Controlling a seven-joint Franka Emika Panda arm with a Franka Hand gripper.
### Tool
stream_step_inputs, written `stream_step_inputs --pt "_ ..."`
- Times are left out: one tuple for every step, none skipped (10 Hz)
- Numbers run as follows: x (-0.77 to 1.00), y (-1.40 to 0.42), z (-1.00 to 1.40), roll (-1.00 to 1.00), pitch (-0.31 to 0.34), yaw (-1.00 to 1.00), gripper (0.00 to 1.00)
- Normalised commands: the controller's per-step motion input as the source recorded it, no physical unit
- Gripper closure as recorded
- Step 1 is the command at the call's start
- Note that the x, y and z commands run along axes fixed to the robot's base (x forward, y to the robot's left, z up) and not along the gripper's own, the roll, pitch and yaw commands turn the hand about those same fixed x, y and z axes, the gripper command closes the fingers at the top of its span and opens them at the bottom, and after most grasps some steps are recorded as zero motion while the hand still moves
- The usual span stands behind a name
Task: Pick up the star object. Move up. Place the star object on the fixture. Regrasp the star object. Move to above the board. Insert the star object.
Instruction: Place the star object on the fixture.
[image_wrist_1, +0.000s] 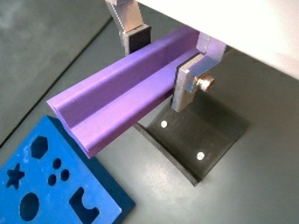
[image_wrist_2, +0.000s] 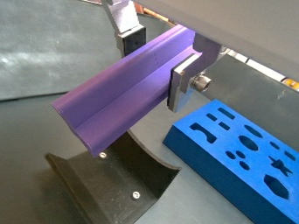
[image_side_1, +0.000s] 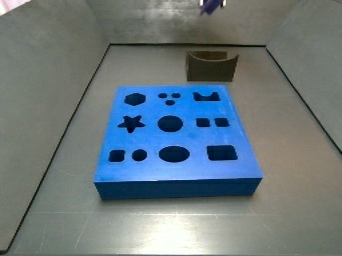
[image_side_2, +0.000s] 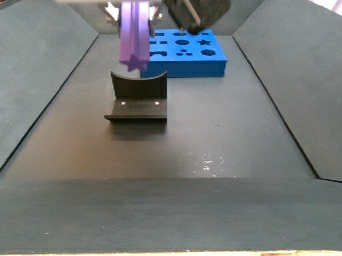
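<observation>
My pincer (image_wrist_1: 163, 61) pinches the star object (image_wrist_1: 122, 92) near one end, its long axis reaching out past my fingers (image_wrist_1: 187, 83) and hanging over the fixture (image_side_2: 136, 100), which waits directly below.

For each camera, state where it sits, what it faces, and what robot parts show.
Both wrist views: on the wrist, looking down past the gripper shut on the star object, over fixture and board.
Side view: board end, facing fixture; little robot shows.
Side view: fixture end, facing board; gripper partly shows.
</observation>
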Motion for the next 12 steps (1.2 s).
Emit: stream_step_inputs --pt "0.13 0.09 -1.00 -1.00 0.076 -0.13 1.00" --pt "0.16 0.09 -1.00 -1.00 0.099 -0.14 1.00" --pt "0.17 0.10 -1.00 -1.00 0.110 -0.16 1.00" --pt "0.18 0.11 -1.00 -1.00 0.112 -0.18 1.00" --pt "0.19 0.12 -1.00 -0.84 0.089 -0.18 1.00" --pt "0.20 0.13 -1.00 -0.68 0.067 -0.18 1.00" --pt "0.21 0.13 -1.00 -0.52 0.052 -0.17 1.00" --pt "0.16 0.18 -0.88 -0.26 0.023 -0.15 1.00" --pt "0.12 0.19 -0.87 -0.17 -0.010 -0.14 1.00" --pt "0.09 0.19 -0.87 -0.14 -0.032 -0.12 1.00" --pt "0.09 0.19 -0.87 -0.13 -0.035 -0.10 1.00" --pt "0.09 0.19 -0.87 -0.13 -0.035 -0.08 1.00"
